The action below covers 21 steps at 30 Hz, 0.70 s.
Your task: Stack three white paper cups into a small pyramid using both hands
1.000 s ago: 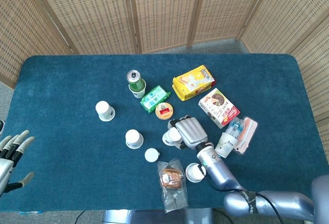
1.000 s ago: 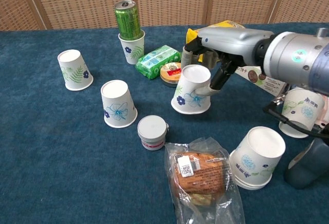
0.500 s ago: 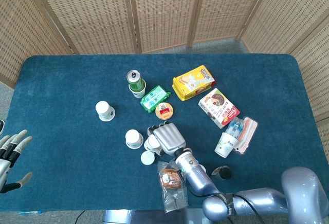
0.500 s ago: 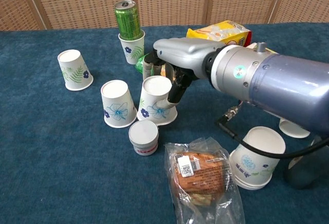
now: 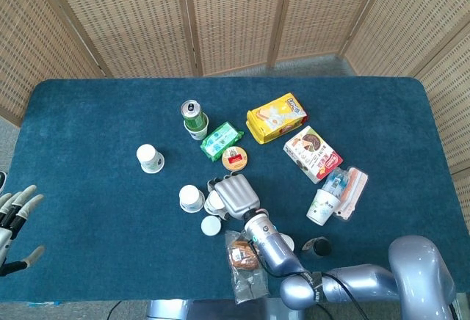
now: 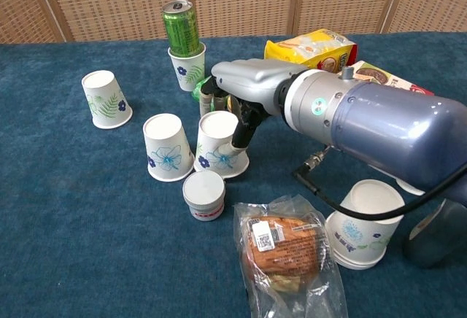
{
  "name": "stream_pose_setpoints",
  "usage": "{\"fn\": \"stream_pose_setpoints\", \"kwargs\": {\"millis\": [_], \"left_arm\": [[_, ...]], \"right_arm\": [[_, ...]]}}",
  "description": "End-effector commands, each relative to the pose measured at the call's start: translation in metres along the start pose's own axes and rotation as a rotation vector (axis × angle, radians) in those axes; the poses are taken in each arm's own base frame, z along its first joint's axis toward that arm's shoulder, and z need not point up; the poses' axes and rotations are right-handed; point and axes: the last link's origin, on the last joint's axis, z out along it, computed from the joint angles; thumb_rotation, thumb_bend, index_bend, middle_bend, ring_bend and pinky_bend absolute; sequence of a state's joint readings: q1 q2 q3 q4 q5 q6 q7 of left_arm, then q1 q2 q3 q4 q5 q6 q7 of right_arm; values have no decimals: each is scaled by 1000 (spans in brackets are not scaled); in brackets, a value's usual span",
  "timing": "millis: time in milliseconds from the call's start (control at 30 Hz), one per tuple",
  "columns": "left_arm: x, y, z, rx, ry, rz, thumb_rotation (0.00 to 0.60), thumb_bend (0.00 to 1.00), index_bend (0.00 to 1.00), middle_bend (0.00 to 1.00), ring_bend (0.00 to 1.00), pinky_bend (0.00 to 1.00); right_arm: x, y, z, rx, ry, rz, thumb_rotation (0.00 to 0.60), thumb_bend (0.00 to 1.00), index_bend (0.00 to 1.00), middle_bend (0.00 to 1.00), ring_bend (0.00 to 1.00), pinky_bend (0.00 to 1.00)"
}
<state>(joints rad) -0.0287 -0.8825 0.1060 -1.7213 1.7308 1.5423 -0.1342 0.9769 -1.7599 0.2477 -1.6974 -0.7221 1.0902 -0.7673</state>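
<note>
Three upside-down white paper cups show. A fern-print cup [image 6: 106, 99] [image 5: 150, 158] stands apart at the left. A flower-print cup [image 6: 168, 147] [image 5: 191, 198] stands in the middle. Right beside it, almost touching, is a third cup [image 6: 219, 145] [image 5: 214, 203], slightly tilted on the cloth. My right hand [image 6: 244, 86] [image 5: 233, 195] grips this third cup from above and behind, thumb on its right side. My left hand [image 5: 16, 221] hovers over the table's left edge, fingers spread, holding nothing.
A small white lidded tub [image 6: 203, 195] sits just in front of the two cups, a bagged bun [image 6: 284, 245] to its right. A green can in a cup [image 6: 184, 44], a green packet [image 5: 221, 141] and a round tin [image 5: 234, 158] lie behind. More cups [image 6: 365, 223] stand at the right.
My right hand has carried its cup leftwards across the table and brought it down beside the flower-print cup. The left hand has barely moved.
</note>
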Motion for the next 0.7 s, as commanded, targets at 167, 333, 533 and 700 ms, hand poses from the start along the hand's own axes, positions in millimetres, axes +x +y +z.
{"fn": "stream_pose_setpoints", "kwargs": {"millis": [167, 333, 533, 700], "left_arm": [[-1, 0, 0, 2, -2, 1, 600, 315, 0, 0, 0, 0], [-1, 1, 0, -1, -6, 2, 600, 314, 0, 0, 0, 0], [-1, 1, 0, -1, -6, 1, 600, 315, 0, 0, 0, 0], [0, 0, 0, 1, -1, -3, 600, 315, 0, 0, 0, 0]], "right_arm": [[0, 4, 1, -11, 2, -1, 600, 324, 370, 470, 408, 330], [1, 6, 3, -20, 4, -1, 600, 325, 369, 469, 408, 330], [-1, 6, 5, -24, 4, 5, 600, 318, 367, 468, 405, 330], [-2, 7, 6, -21, 16, 13, 600, 296, 307, 447, 385, 330]]}}
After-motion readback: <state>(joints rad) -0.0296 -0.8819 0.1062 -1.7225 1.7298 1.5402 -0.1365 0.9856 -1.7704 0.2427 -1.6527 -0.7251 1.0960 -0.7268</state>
